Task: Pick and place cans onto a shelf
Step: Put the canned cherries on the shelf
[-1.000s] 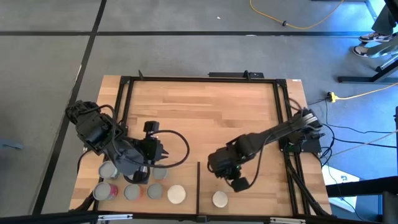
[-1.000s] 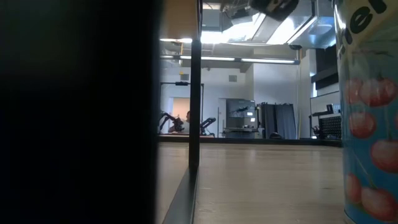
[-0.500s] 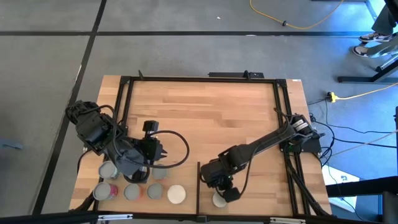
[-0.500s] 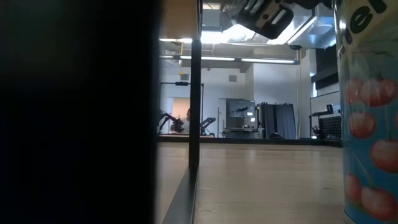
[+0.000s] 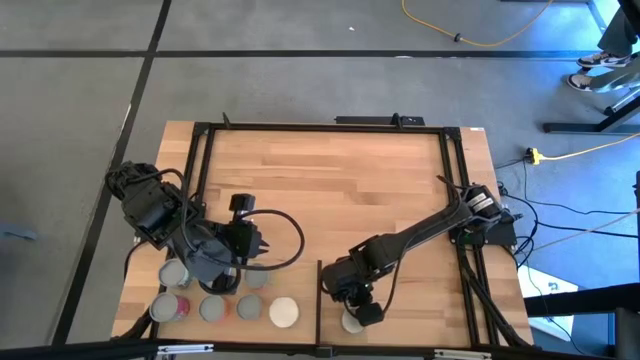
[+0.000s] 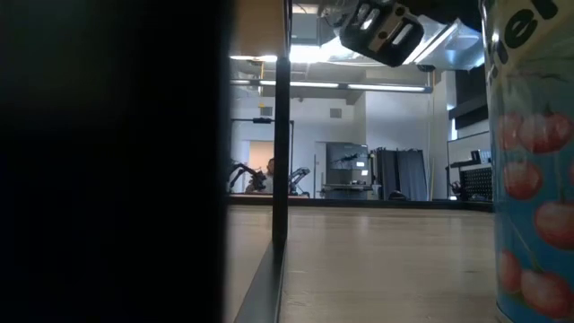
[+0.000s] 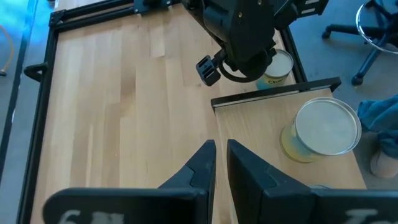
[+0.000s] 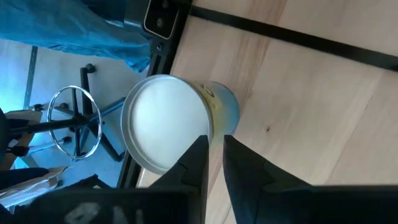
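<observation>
The right gripper [image 5: 357, 312] hovers at the worktop's 6 o'clock edge, jaws nearly together just above a white-topped can [image 8: 166, 121]. They should spread and centre before descending. The left gripper [image 7: 219, 163], closed, waits by the other cans [image 5: 215, 300]

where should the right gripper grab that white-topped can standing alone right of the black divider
Best on the round side wall, coming down from above. The white-topped cylindrical can with the blue and yellow label stands upright on the wooden tabletop, apart from the other cans, so both flanks are free. The right gripper is over it with fingers nearly together; they would have to open wider than the lid.
</observation>
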